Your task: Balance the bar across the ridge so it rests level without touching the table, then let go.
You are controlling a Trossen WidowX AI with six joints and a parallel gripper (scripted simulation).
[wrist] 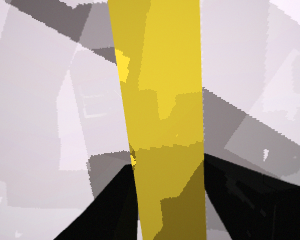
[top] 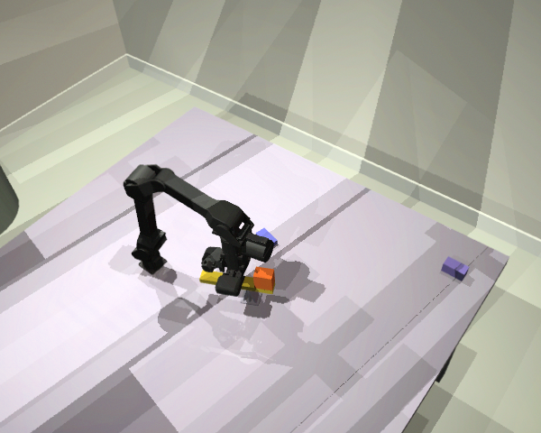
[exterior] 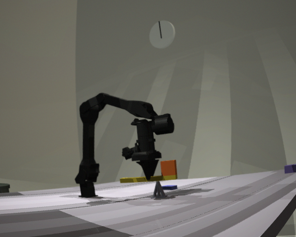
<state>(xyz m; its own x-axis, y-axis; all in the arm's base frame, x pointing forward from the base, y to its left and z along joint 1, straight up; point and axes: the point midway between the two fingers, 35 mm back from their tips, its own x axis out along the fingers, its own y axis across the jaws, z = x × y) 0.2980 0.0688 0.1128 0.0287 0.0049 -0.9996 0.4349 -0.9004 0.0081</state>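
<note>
The yellow bar [top: 210, 277] [exterior: 132, 179] [wrist: 170, 75] is held off the table, roughly level. An orange block [top: 263, 280] [exterior: 168, 167] stands on its right end in the top and exterior views. My gripper [exterior: 148, 177] [wrist: 166, 167] is shut on the bar, left of the orange block, with a finger on each side in the wrist view. The grey ridge [top: 251, 297] [exterior: 158, 190] stands on the table, its top just under the bar, between my fingers and the block. Whether bar and ridge touch cannot be told. The top view hides my fingertips behind the gripper body.
A flat blue piece [top: 265, 235] [exterior: 169, 187] lies on the table behind the bar. A purple block [top: 454, 268] [exterior: 291, 168] lies far to the right, near the table's edge.
</note>
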